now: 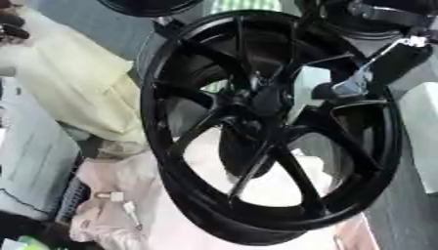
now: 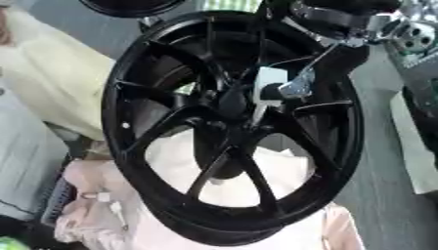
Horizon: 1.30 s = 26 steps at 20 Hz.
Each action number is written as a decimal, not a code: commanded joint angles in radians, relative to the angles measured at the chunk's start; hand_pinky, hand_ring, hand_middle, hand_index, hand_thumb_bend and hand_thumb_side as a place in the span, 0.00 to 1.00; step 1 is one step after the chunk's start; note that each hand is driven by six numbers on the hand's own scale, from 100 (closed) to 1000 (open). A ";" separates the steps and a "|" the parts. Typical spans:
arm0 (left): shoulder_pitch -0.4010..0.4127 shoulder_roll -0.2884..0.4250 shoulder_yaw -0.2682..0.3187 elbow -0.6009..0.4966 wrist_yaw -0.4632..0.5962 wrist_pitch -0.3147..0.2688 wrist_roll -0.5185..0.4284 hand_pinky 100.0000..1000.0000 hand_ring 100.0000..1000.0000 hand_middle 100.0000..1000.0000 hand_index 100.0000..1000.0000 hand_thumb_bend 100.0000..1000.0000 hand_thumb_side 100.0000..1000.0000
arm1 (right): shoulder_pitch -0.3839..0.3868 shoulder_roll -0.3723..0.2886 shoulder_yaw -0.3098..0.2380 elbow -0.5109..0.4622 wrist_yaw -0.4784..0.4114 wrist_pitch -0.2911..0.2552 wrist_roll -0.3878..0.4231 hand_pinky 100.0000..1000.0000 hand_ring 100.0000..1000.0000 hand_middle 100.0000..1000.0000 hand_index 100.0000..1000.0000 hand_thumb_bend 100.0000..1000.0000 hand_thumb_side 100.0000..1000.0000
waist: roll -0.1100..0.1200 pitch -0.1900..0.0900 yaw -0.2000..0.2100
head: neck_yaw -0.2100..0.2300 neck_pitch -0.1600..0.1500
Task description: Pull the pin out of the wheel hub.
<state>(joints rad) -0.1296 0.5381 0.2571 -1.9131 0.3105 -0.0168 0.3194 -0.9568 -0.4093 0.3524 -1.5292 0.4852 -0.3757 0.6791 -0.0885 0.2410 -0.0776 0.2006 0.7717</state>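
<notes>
The wheel [image 1: 256, 215], black with thin spokes, fills the view and stands nearest the camera, its rim tilted and its open face turned toward the robot. At its middle sits the hub [image 1: 261, 102], and just to the right of the hub a pale, light-coloured piece [image 2: 270, 85] shows between the spokes; this looks like the pin or its head, though its exact shape is unclear.

The right hand [image 2: 295, 88] comes in from the upper right, its arm crossing the top of the rim, and its silver fingers [image 1: 351, 85] are at the pale piece. They look curled in toward it, but I cannot tell whether they have hold of it or only touch it. The left hand does not show in either view.

The step in hand appears to be the reach and grasp at the pin. The next move calls for a sure hold on it, then a straight pull.

The pin's long axis seems to run along the wheel's axle line, pointing out of the hub toward the robot, so the pull should follow that line.
</notes>
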 commanded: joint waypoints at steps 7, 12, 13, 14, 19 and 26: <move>-0.002 0.039 0.016 -0.010 -0.006 0.002 0.001 0.41 0.44 0.48 0.62 0.00 0.76 | 0.013 -0.007 -0.016 -0.006 0.023 0.010 -0.009 0.70 0.68 0.64 0.79 0.51 0.49 | 0.004 -0.015 -0.002 | 0.004 -0.002; -0.003 0.040 0.016 -0.010 -0.006 0.002 -0.001 0.41 0.44 0.48 0.62 0.00 0.76 | 0.032 0.004 -0.021 -0.002 0.030 0.019 -0.013 0.69 0.68 0.55 0.78 0.50 0.48 | 0.004 -0.012 -0.001 | 0.000 -0.002; -0.004 0.040 0.016 -0.010 -0.006 0.002 -0.001 0.41 0.44 0.48 0.62 0.00 0.76 | 0.034 0.006 -0.021 -0.002 0.030 0.023 -0.013 0.69 0.68 0.54 0.78 0.50 0.47 | 0.005 -0.011 -0.001 | -0.001 -0.002; -0.004 0.040 0.016 -0.010 -0.006 0.002 -0.002 0.41 0.44 0.48 0.62 0.00 0.76 | 0.037 0.008 -0.023 -0.002 0.031 0.028 -0.015 0.69 0.69 0.54 0.78 0.50 0.47 | 0.005 -0.011 -0.001 | -0.001 -0.002; -0.005 0.040 0.015 -0.010 -0.006 0.001 -0.003 0.41 0.44 0.48 0.62 0.00 0.76 | 0.053 0.017 -0.029 -0.001 0.044 0.048 -0.028 0.69 0.69 0.53 0.77 0.49 0.46 | 0.006 -0.009 0.001 | -0.007 -0.002; -0.006 0.038 0.017 -0.011 -0.006 0.000 -0.003 0.41 0.44 0.48 0.62 0.00 0.76 | 0.064 0.022 -0.038 0.007 0.062 0.064 -0.049 0.69 0.68 0.52 0.76 0.48 0.44 | 0.009 -0.005 0.006 | -0.062 -0.002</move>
<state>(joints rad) -0.1286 0.5459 0.2623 -1.9121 0.3086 -0.0152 0.3173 -0.8790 -0.3761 0.3295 -1.5181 0.5396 -0.3141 0.6362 -0.0876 0.2480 -0.0728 0.1506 0.7717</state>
